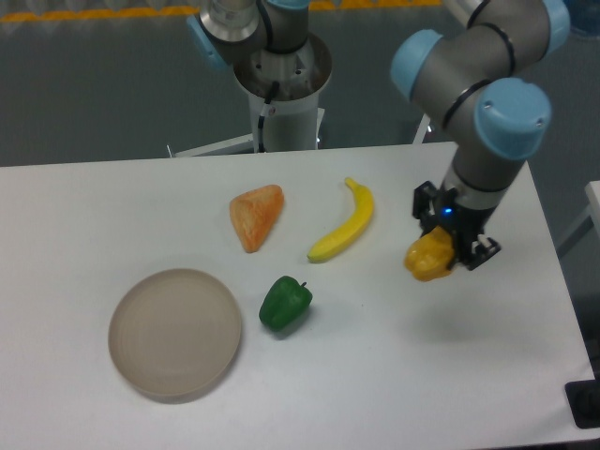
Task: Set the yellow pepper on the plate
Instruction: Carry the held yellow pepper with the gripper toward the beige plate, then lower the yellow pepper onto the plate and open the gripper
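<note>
- Yellow pepper (429,258) — clenched in the gripper (448,247), held off the table at right of centre.
- Plate (175,333) lies well apart at lower left — green pepper (284,302) sits between.

Grey tubular arm (469,47) with light-blue joint caps and a black hand (450,239).

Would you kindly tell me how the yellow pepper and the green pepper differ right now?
The yellow pepper is held in the gripper above the table; the green pepper rests on the table beside the plate. One is yellow-orange, the other green. Both are small, lumpy and similar in size.
</note>
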`<action>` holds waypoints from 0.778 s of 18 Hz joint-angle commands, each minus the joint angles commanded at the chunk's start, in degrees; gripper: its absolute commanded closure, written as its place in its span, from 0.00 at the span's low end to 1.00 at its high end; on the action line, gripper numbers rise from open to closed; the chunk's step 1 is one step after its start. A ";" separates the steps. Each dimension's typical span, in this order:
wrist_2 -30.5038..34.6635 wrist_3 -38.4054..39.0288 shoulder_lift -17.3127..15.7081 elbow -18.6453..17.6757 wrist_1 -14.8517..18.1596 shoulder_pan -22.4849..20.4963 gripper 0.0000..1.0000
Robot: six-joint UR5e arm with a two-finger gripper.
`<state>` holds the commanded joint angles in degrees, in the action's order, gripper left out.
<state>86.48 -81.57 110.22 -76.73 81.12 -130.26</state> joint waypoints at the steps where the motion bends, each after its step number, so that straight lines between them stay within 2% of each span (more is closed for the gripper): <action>1: 0.00 0.88 0.00 -0.09 0.00 1.23 0.96; 5: 0.18 4.22 -0.27 -0.96 0.35 6.42 0.95; 10: -0.52 14.31 0.96 -2.37 0.09 17.48 0.95; 14: -5.79 22.67 2.89 -2.81 -0.09 23.90 0.95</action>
<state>80.69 -58.90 113.11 -79.54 81.04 -106.36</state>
